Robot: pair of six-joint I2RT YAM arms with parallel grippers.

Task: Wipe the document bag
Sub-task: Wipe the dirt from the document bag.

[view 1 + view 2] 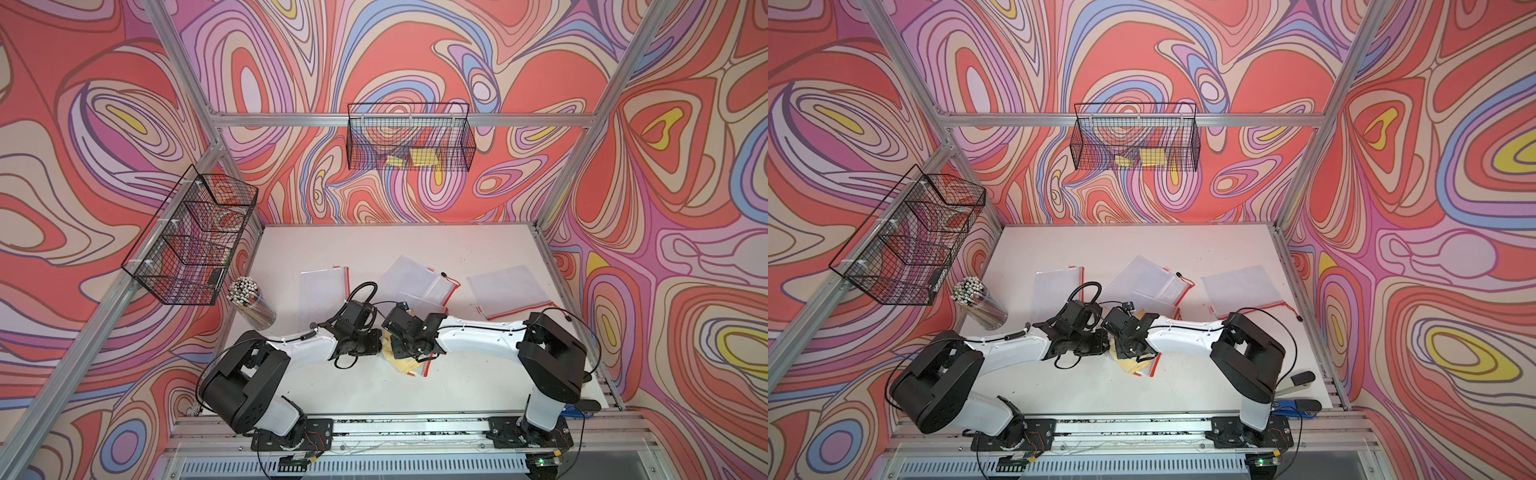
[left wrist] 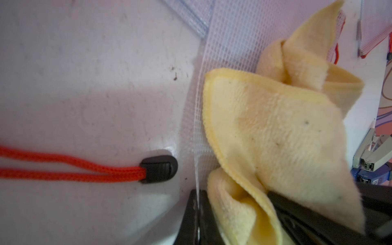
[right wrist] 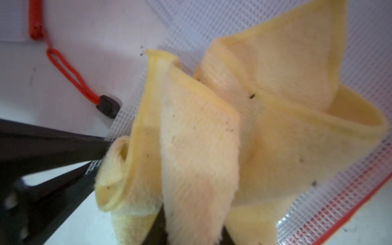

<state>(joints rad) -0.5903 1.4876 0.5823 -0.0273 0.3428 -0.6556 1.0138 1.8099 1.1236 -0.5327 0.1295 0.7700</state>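
The two arms are meeting over the front middle of the white table. The document bag is lying there beneath them, a clear mesh pouch with a red zip edge. In both top views only a front corner and the back part of it are peeking out from under the wrists.

The left gripper is pinching down tight. In the left wrist view the bag's thin plain edge is running straight in between its two black fingers, so it is holding the bag by that side.

The right gripper is closing on a yellow cloth. The cloth's bunched end is going down between its fingers, and the rest is standing up in loose folds and spreading over the mesh. The cloth is touching the bag and covering a good part of it.

A red cord with a black end is lying on the table just beside the bag's held edge.

Further back, three more clear pouches are lying flat: one to the left, a pile in the middle and one to the right. A clear jar of white-tipped sticks is standing at the table's left edge. Two black wire baskets are hanging on the frame, one at the back and one on the left.
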